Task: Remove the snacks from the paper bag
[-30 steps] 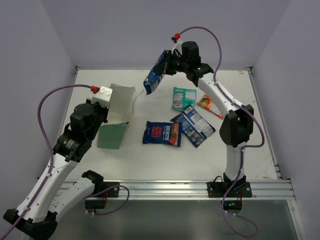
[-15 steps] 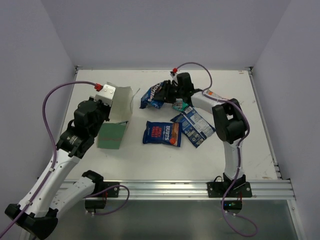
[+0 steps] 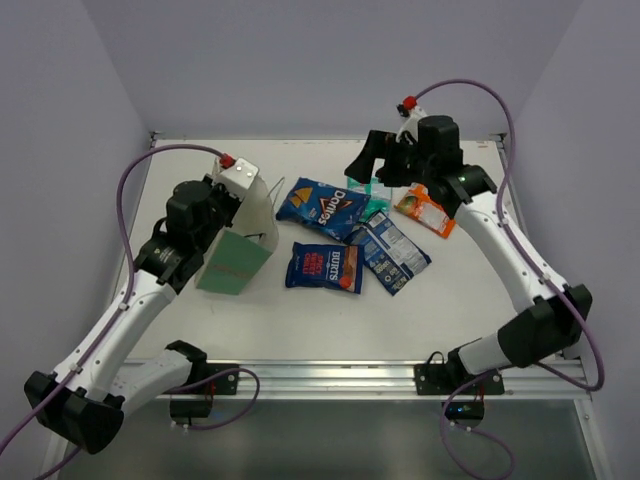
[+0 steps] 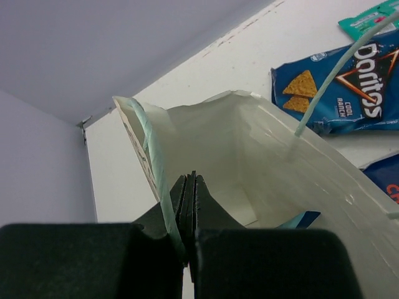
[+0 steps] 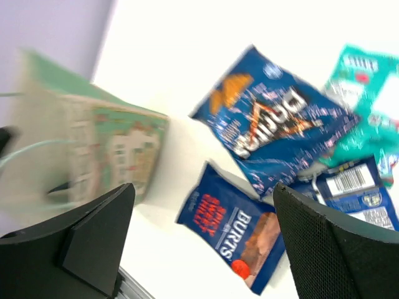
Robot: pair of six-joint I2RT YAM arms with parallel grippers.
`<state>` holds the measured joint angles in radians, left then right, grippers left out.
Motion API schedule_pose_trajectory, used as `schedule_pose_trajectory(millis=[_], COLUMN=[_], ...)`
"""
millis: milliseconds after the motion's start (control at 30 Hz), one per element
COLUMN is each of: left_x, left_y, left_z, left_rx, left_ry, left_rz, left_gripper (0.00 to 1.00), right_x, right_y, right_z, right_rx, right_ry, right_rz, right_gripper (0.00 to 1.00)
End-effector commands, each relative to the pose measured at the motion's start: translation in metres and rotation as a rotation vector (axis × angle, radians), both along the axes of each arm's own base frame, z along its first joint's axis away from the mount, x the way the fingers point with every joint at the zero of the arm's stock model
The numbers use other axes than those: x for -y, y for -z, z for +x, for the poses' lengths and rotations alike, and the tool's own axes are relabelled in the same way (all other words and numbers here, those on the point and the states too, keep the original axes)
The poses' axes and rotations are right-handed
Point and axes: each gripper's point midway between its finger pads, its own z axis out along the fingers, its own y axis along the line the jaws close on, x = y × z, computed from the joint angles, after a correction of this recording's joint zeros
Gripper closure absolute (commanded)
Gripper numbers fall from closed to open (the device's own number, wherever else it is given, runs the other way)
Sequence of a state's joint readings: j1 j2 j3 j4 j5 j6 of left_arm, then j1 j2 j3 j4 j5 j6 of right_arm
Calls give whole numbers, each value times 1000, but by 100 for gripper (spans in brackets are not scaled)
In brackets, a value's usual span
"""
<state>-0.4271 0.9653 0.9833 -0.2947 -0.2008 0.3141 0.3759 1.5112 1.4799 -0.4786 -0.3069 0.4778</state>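
The right gripper [image 3: 372,172] hangs near the far edge with its fingers spread. The Doritos packet [image 3: 322,207] it gripped half a second ago now lies flat mid-desk, and bare desk [image 3: 500,300] runs to the near-right corner. The left gripper [image 4: 189,205] is pinched on the paper bag [image 3: 240,255] wall near the left edge.

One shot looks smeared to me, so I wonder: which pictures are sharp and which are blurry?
Right wrist view: motion-blurred, worst on the bag at left; the Doritos packet print is smeared. Left wrist view: sharp on that packet, though the left gripper up close is a dark shape. Top view: crisp, evenly lit, soft shadows.
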Motion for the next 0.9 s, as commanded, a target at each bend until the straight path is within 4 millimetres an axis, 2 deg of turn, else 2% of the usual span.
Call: schedule_pose_trajectory(millis=[0,67,100,167,200,300,367,400,433,467,533,567,600,633,667,700,733,800,833,867], left_x=[18,20,21,26,31,41,42,45,45,42,40,36,34,32,29,28,25,24,25,25], left_y=[-40,-41,-43,-46,-45,-42,-34,-31,-19,-20,-5,-5,-3,0,-2,-4,-7,-10,-12,-12], left_z=[15,20,22,24,22,13,2,-4,-9,-17,-26,-31,-34,-35,-38,-38,-38,-37,-36,-35], left_rx=[131,143,157,167,162,141,121,111,86,89,54,55,50,45,51,58,65,76,77,77], left_ry=[119,135,152,183,222,291,318,340,347,347,349,342,332,325,319,310,299,290,290,288], left_rz=[54,94,128,148,153,135,121,101,96,85,76,73,74,75,77,78,78,78,77,78], left_gripper=[100,100,100,100,100,100,100,100,100,100,100,100,100,100,100,100,100,100,100,100], right_x=[-10,-24,-39,-55,-69,-96,-110,-118,-123,-136,-148,-154,-164,-168,-176,-179,-180,-187,-191,-187], right_y=[-23,-46,-52,-68,-74,-95,-107,-112,-127,-115,-106,-102,-86,-79,-53,-47,-19,1,-7,22], right_z=[-28,-36,-45,-46,-53,-50,-41,-42,-41,-38,-38,-39,-42,-43,-52,-57,-67,-87,-93,-103], right_rx=[85,184,210,273,292,345,402,419,457,440,442,438,416,420,384,388,334,304,334,289], right_ry=[-86,-137,-175,-211,-248,-294,-300,-319,-328,-357,-405,-422,-453,-466,-497,-508,-532,-561,-558,-566], right_rz=[-54,-51,-51,-57,-51,-56,-67,-65,-56,-72,-93,-102,-120,-132,-157,-152,-168,-159,-120,-143], right_gripper=[7,9,10,13,14,22,25,30,31,33,37,37,37,38,38,38,39,40,40,41])
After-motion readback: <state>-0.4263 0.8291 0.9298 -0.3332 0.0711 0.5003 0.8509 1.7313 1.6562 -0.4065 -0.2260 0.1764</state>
